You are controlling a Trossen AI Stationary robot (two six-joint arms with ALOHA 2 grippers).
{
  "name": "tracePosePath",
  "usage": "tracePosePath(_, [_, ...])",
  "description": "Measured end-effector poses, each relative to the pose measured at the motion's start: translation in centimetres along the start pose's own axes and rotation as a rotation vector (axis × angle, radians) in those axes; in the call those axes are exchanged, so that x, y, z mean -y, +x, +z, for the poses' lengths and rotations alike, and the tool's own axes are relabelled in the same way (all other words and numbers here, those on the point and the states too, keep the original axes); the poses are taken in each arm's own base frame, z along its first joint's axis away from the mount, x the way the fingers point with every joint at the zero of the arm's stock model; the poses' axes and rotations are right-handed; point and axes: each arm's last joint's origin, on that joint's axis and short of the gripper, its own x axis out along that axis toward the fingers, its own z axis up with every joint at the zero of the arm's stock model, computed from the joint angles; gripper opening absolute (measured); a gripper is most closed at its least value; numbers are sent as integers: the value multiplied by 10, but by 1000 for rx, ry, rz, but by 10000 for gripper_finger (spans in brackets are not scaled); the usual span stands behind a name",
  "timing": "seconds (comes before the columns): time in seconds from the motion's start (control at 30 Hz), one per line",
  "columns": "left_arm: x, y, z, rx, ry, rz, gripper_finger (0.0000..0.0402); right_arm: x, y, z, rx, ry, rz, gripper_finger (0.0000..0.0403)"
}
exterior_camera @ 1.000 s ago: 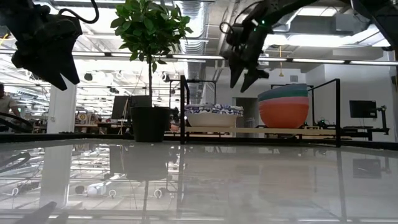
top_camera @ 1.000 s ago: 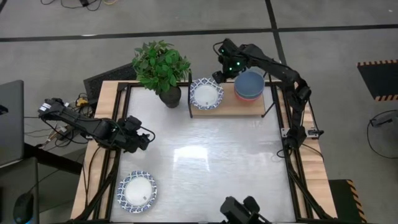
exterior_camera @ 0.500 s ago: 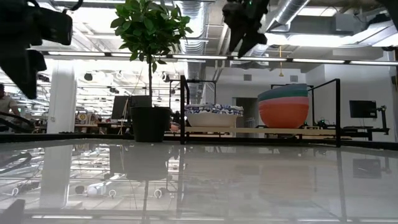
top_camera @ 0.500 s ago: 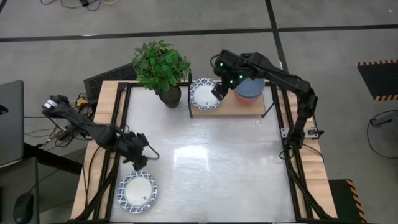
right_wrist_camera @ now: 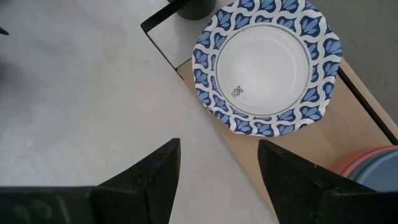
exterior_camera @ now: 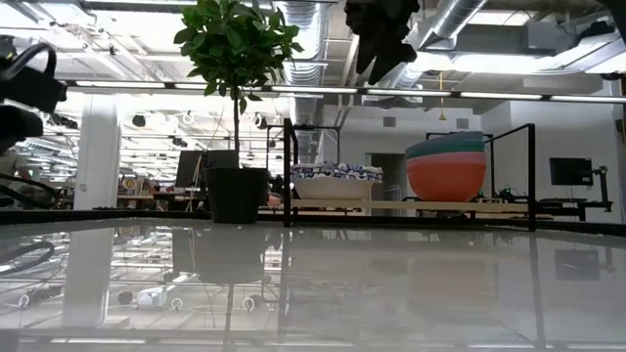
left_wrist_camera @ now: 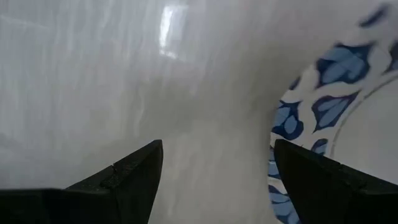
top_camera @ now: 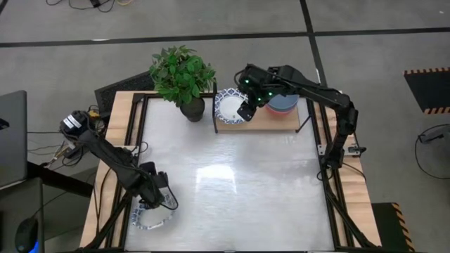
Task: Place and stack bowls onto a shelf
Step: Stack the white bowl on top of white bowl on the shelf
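Observation:
A white bowl with a blue patterned rim (top_camera: pixel 146 223) rests on the metal tabletop at the near left. My left gripper (top_camera: pixel 162 200) is open low over its far-right rim (left_wrist_camera: pixel 298 124), one finger over the rim and one outside it; I cannot tell whether it touches. On the wooden shelf (top_camera: pixel 256 119) at the far side sit another blue-rimmed bowl (top_camera: pixel 226 105) (right_wrist_camera: pixel 267 65) and a stack of coloured bowls (top_camera: pixel 283 104) (exterior_camera: pixel 447 166), slate blue on top. My right gripper (top_camera: pixel 246 107) (right_wrist_camera: pixel 217 168) is open and empty, high above the shelf's near-left part.
A potted plant in a dark pot (top_camera: pixel 184 81) stands at the far left, just left of the shelf. The shelf's black metal frame (top_camera: pixel 306 112) rises at its ends. The shiny tabletop (top_camera: pixel 239 183) stretches between the near-left bowl and the shelf.
My left gripper has gone toward the table's near edge and down, onto the near-left bowl's rim. My right gripper has risen and moved from behind the coloured stack toward the near edge, now beside the blue-rimmed bowl on the shelf. The near-left bowl has shifted or tipped; no other bowl has moved.

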Motion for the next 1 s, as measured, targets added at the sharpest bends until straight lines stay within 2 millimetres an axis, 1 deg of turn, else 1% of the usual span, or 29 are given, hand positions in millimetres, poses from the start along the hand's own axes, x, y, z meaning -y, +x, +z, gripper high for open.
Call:
tracePosePath(0.1, [2, 3, -1, -33, 4, -5, 293, 0, 0, 0, 0, 0, 0, 239])
tracePosePath(0.2, [4, -2, 0, -41, 17, -49, 293, 0, 0, 0, 0, 1, -1, 239])
tracePosePath(0.43, [5, -37, 7, 83, -2, -176, 293, 0, 0, 0, 0, 1, 0, 239])
tracePosePath(0.57, [2, -61, 7, 192, -33, -327, 293, 0, 0, 0, -1, 1, 0, 239])
tracePosePath(0.73, [-13, -90, 2, 351, -96, -468, 293, -1, 0, 0, -2, -2, 2, 239])
tracePosePath(0.8, [-19, -98, -2, 406, -106, -485, 293, -2, 0, -1, -2, -5, 4, 239])
tracePosePath(0.87, [-23, -99, -7, 417, -98, -484, 293, -5, 0, -1, -3, -12, 8, 239])
tracePosePath(0.9, [-25, -96, -9, 405, -95, -471, 293, -6, 0, -2, -3, -15, 10, 239])
tracePosePath(1.0, [-27, -76, -14, 326, -115, -457, 293, -10, 0, -3, -4, -26, 15, 240])
